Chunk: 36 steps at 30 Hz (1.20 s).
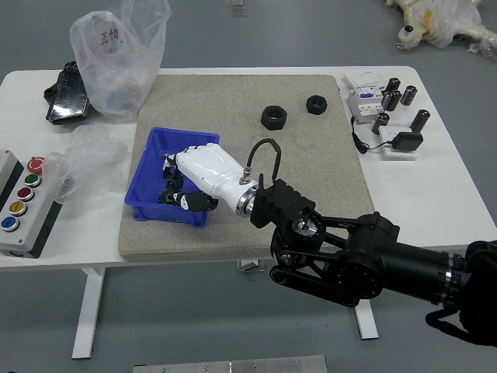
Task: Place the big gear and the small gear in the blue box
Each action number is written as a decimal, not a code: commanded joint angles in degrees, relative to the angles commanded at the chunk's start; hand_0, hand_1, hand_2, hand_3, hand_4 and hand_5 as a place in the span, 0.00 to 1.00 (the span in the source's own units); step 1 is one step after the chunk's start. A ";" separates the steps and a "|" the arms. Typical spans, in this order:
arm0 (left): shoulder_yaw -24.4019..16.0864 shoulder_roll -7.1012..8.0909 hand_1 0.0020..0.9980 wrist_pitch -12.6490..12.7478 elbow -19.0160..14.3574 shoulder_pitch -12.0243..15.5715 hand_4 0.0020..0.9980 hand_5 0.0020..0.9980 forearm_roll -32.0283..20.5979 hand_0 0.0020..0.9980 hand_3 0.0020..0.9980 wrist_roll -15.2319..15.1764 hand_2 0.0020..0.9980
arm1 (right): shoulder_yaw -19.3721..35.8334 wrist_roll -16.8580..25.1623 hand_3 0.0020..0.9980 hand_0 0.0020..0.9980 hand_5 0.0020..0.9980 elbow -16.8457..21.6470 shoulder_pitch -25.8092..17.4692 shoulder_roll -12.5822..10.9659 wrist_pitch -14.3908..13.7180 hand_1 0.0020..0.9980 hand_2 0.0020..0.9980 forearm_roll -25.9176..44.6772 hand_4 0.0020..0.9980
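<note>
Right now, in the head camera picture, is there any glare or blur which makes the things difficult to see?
Head view: light looks fairly even, with bright glints on the black package and whitish reflections on the plastic bag; no strong blur shows; where the right hand reaches into the blue box, dark shapes run together and are hard to separate.

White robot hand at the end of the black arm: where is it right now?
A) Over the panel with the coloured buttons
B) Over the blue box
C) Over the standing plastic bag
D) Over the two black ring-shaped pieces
B: the right hand reaches in across the right-hand side of the blue box, hiding part of its inside.
</note>
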 joint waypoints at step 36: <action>1.87 -0.04 0.57 1.14 0.49 0.69 0.68 0.47 -2.21 0.73 0.67 -1.42 0.54 | 34.29 19.86 0.80 0.49 0.27 13.72 -21.28 -16.77 -0.91 0.71 0.76 27.51 0.72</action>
